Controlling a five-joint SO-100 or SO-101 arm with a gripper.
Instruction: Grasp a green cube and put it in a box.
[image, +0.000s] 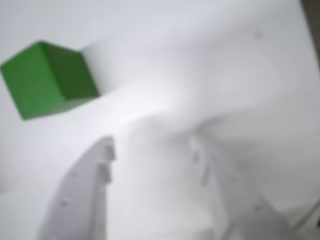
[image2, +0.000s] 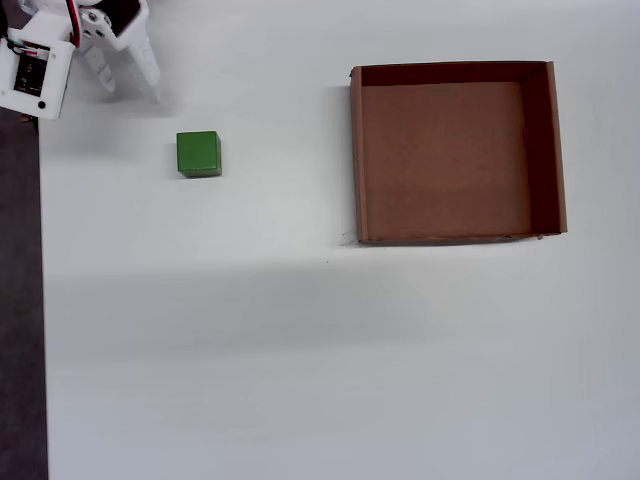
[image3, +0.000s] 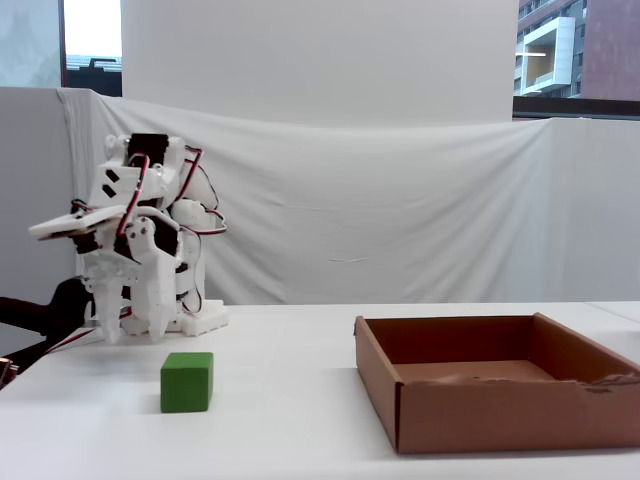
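Note:
The green cube (image2: 199, 154) rests on the white table, well to the left of the box (image2: 445, 155) in the overhead view. The brown cardboard box (image3: 500, 410) has nothing in it. My white gripper (image2: 130, 90) hangs in the overhead view's top left corner, up and to the left of the cube and apart from it. In the fixed view the gripper (image3: 135, 335) points down just above the table, behind the cube (image3: 187, 381). The blurred wrist view shows the gripper (image: 152, 150) open with nothing between its fingers, and the cube (image: 47, 80) lies at the upper left, outside them.
A dark strip (image2: 20, 300) marks the table's left edge in the overhead view. The arm's base (image3: 200, 318) stands behind the gripper, with a white cloth backdrop (image3: 400, 220) at the rear.

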